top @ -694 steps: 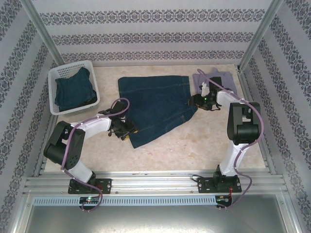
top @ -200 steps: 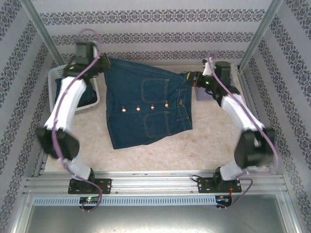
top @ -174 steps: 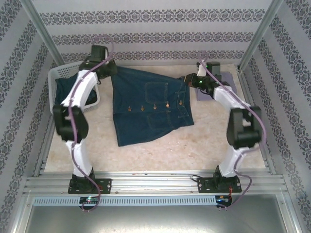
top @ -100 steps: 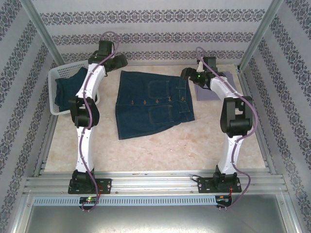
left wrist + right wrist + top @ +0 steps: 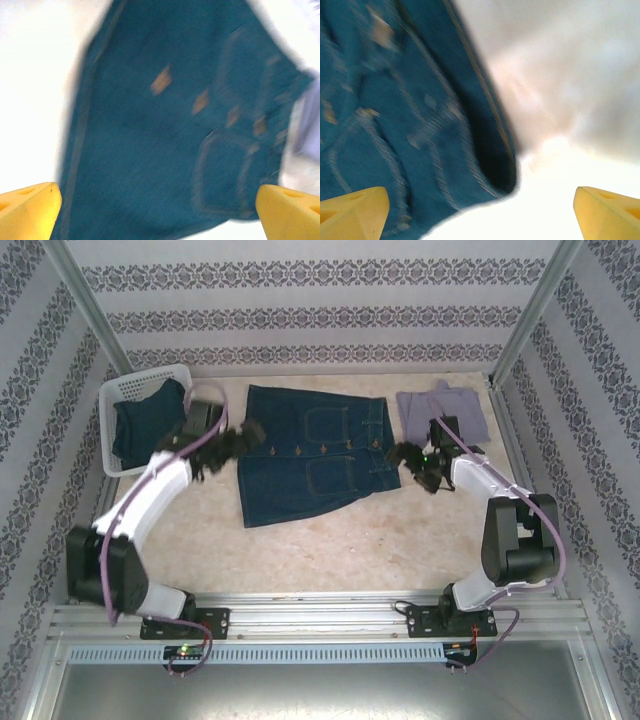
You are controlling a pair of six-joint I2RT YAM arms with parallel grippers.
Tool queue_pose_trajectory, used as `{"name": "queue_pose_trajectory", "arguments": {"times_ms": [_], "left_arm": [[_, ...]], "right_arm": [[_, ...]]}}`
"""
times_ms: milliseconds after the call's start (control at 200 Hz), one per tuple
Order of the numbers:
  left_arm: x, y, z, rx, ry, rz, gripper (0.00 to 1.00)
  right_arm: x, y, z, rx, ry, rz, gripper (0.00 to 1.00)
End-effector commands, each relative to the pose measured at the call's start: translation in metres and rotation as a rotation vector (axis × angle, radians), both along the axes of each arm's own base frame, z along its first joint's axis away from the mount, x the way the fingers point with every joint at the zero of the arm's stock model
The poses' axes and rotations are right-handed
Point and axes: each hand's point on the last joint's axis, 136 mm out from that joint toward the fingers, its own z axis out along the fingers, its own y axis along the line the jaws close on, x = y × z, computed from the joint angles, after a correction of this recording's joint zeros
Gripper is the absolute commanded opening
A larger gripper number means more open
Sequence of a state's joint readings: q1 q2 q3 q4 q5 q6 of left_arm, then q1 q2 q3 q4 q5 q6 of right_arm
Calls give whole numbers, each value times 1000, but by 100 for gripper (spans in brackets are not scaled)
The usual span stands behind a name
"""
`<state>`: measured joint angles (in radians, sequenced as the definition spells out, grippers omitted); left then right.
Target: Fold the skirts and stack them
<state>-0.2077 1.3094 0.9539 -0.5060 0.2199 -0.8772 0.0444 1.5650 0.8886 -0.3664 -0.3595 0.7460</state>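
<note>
Overhead, basket (image 5: 150, 373) near denim skirt (image 5: 310, 452)

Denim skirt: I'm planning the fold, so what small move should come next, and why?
Denim skirt lies spread flat, unfolded; the left gripper and right gripper hang open at its sides, holding nothing. Probably lower both onto its edges to grasp for folding.

A robot test cell in a lab, dressed as a room: striped floral wallpaper (image 5: 320, 315) closes in a beige tabletop (image 5: 330, 550) on three sides. Bare aluminium posts (image 5: 88, 310) rise at the upper corners. An aluminium rail (image 5: 320, 615) along the bottom carries two arm bases (image 5: 185, 623).
</note>
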Motion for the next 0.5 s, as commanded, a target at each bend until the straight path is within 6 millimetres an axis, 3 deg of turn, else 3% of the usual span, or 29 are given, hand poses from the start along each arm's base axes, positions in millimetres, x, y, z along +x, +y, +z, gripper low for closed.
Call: {"name": "queue_pose_trajectory", "arguments": {"times_ms": [0,70,150,245,495], "left_arm": [[-54,-10,-42,-214,161,205,100],[-76,-13,-56,-265,197,239,98],[-84,-13,-65,-268,206,247,96],[-81,-19,-73,-293,217,249,90],[-65,-41,-97,-343,240,254,77]], "right_arm": [[9,20,9,224,-21,-105,91],[14,22,4,254,-31,-130,87],[19,24,0,267,-34,-137,84],[24,27,-4,268,-43,-141,81],[24,22,-22,231,-34,-145,57]]}}
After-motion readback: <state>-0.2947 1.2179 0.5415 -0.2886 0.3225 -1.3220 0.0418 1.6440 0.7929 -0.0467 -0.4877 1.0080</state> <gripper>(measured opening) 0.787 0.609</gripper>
